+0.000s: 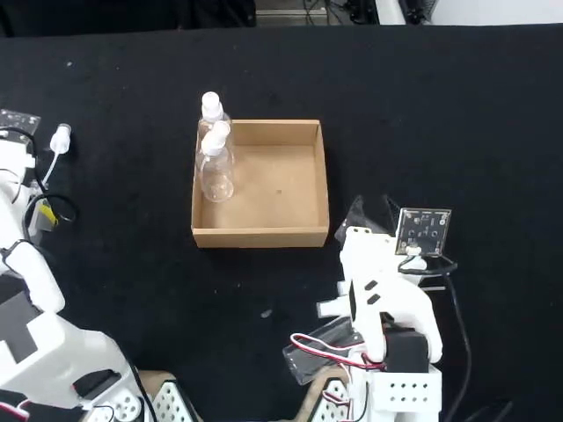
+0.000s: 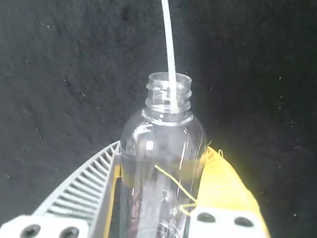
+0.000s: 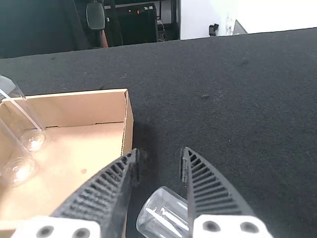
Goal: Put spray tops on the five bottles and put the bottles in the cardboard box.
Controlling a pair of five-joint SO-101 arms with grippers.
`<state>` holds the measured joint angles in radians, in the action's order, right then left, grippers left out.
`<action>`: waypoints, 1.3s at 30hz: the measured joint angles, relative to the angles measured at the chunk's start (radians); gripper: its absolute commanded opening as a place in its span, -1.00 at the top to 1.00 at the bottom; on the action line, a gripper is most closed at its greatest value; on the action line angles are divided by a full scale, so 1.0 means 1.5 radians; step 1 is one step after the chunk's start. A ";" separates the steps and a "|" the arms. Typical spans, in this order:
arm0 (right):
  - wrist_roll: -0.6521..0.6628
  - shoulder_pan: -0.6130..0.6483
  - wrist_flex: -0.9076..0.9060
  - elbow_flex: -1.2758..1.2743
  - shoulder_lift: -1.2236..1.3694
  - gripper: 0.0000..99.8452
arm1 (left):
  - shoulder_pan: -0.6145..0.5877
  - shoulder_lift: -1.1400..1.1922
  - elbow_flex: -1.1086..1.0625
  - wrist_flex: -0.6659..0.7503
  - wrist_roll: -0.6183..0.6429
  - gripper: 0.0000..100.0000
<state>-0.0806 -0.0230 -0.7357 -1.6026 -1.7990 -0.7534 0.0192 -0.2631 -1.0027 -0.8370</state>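
Looks like a robotics lab or test bench, not a home or shop. Centres on a counter [image 1: 475, 105] draped edge to edge in plain black cloth. Has two white plastic arms, left [image 1: 35, 290] and right [image 1: 391, 303], stationed side by side at the near edge. Leaves red and white wires [image 1: 330, 345] exposed on the right one, beside a small bare circuit board [image 1: 424, 230]. Past the far edge, takes in loose cables [image 1: 321, 10], dark equipment with small red lights [image 3: 141, 17], what may be a black chair back [image 3: 95, 15], and a plain white wall [image 3: 203, 17].
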 measured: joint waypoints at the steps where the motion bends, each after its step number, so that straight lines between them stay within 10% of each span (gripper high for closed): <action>1: 0.000 0.000 0.000 0.000 0.000 0.74 | 0.000 0.000 0.000 0.001 0.007 0.91; 17: 0.000 0.000 0.000 0.000 0.000 0.74 | 0.008 -0.158 -0.286 0.306 0.127 0.92; 39: 0.000 0.000 0.000 0.000 0.000 0.74 | 0.006 -0.249 -0.320 0.323 0.260 0.92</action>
<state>-0.0806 -0.0230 -0.7357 -1.6026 -1.7990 -0.7442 -0.3537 -0.7434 -0.5178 -0.4473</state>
